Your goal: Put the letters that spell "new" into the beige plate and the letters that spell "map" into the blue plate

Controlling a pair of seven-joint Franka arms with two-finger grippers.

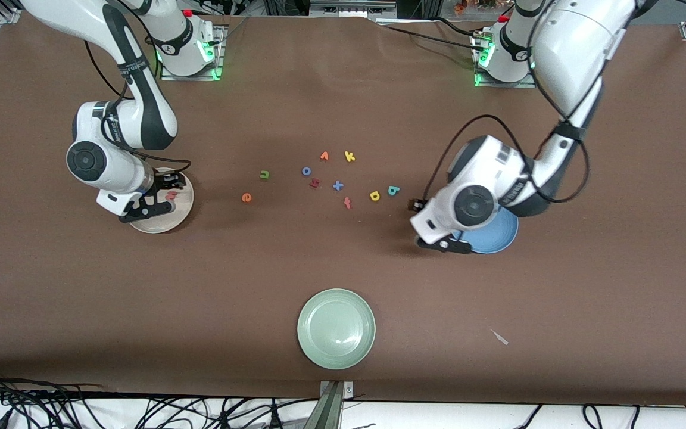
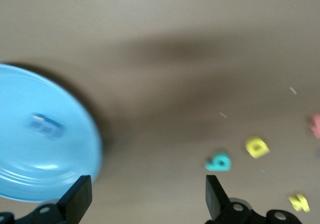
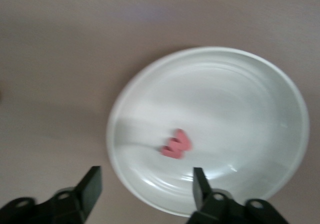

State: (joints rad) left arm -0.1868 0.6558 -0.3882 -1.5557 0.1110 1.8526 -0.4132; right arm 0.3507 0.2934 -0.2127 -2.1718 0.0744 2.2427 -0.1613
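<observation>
The pinkish-red w (image 3: pixel 176 145) lies in the beige plate (image 3: pixel 240 99), also seen as the w (image 1: pixel 171 195) on the beige plate (image 1: pixel 167 223) at the right arm's end of the table. My right gripper (image 3: pixel 146 179) hangs open over that plate's rim, holding nothing. A blue m (image 2: pixel 45 125) lies in the blue plate (image 2: pixel 30 159). My left gripper (image 2: pixel 147 186) is open and empty over bare table beside the blue plate (image 1: pixel 495 238). The teal p (image 1: pixel 394 190) and yellow a (image 1: pixel 374 195) lie near it. The green n (image 1: pixel 264 174) and orange e (image 1: pixel 246 198) lie mid-table.
Other loose letters sit mid-table: orange v (image 1: pixel 324 156), yellow k (image 1: pixel 349 157), blue o (image 1: pixel 306 171), blue x (image 1: pixel 337 185), red f (image 1: pixel 348 203). A pale green plate (image 1: pixel 336 328) stands near the front edge.
</observation>
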